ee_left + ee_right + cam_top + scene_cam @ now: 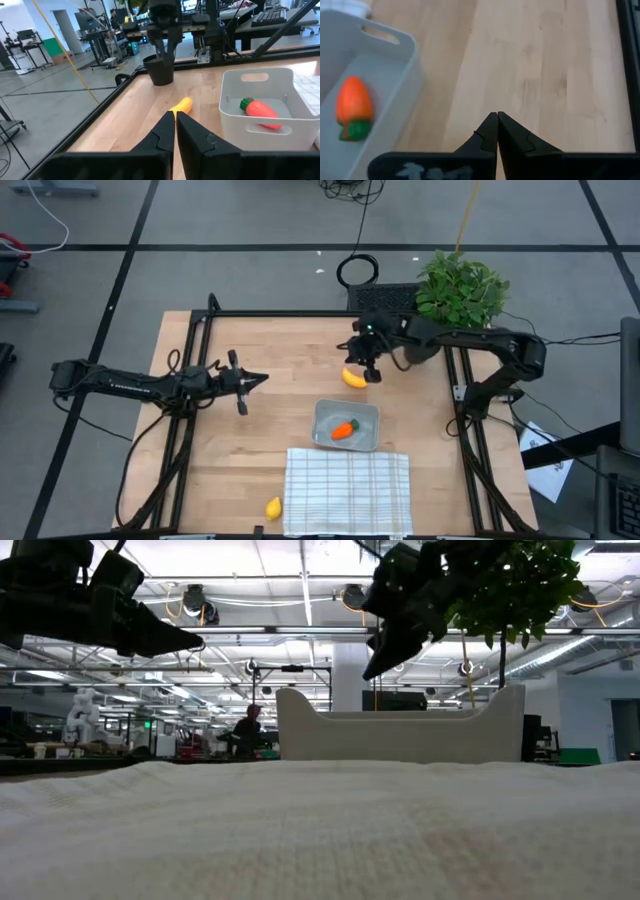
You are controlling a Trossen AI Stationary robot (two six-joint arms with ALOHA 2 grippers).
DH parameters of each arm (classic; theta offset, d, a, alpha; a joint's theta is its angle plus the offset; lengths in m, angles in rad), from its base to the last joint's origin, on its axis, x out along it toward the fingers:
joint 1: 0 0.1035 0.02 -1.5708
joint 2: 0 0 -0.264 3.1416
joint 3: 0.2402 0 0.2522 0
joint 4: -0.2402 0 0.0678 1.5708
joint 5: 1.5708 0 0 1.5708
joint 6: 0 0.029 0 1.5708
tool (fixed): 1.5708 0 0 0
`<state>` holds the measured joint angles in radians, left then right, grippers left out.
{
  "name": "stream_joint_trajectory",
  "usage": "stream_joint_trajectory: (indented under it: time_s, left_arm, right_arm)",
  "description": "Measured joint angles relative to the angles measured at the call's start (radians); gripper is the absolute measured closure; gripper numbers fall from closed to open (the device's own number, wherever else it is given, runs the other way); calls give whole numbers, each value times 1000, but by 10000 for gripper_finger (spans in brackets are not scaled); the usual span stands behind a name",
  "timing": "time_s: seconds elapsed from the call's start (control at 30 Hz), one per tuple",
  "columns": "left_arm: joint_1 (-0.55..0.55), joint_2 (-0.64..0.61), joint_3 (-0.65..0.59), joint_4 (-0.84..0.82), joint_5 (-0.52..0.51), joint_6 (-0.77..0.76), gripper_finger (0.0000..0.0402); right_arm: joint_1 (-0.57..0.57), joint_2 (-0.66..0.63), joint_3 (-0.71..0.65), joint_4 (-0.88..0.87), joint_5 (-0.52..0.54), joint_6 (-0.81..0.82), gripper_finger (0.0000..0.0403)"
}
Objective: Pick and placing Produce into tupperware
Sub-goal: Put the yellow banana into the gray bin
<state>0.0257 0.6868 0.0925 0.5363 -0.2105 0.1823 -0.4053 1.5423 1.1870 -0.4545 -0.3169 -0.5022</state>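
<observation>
- Table [260, 420]: pale wood top filling the middle of the high view. I treat it as my landing surface, so any descent must stop short of a hard knock.
- Checked cloth [348, 490]: white, lower centre of the high view, its upper edge just beside the tub. Not a task item; I keep clear of it.
- Potted plant [460, 288]: leafy green, upper right of the high view, behind the right arm. I avoid brushing it when lifting.
- Tupperware [346, 425]: grey opaque tub, centre of the high view, with handle cut-outs in its walls. This is my drop target.
- Right gripper [369, 370]: upper centre of the high view, hanging right at the banana's upper edge, fingers pressed together and holding nothing. I judge the step in hand is its pick: I must spread the fingers before going down, straddle the fruit across its narrow width, then close gently.
- Left gripper [256, 379]: left of centre in the high view, well apart from all produce, fingers near enough closed, empty. It waits.
- Banana [353, 378]: curved, yellow, lying on bare wood just above the tub. Being curved, it may roll if nudged off-centre.
- Carrot [344, 429]: orange with a green top, already lying inside the tub.
- Lemon piece [273, 507]: small, yellow, lower left of the cloth, near the table's front edge. Left for afterwards.
</observation>
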Motion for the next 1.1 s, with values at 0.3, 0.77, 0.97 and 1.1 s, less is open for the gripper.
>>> stream_joint_trajectory:
  time_s: [0.3, 0.77, 0.97, 1.1]
  left_arm:
    - [0, 0, 0, -19, 0, -1, 398]
    - [0, 0, 0, -26, -8, 0, 384]
    - [0, 0, 0, -39, -8, 0, 400]
    - [0, 0, 0, -45, -8, -1, 392]
  right_arm:
    - [-35, 55, 1, 8, 2, 134, 403]
    - [56, 174, 1, 73, 134, 333, 403]
    - [58, 168, 0, 18, 191, 271, 399]
    - [58, 158, 0, -45, 186, 241, 372]
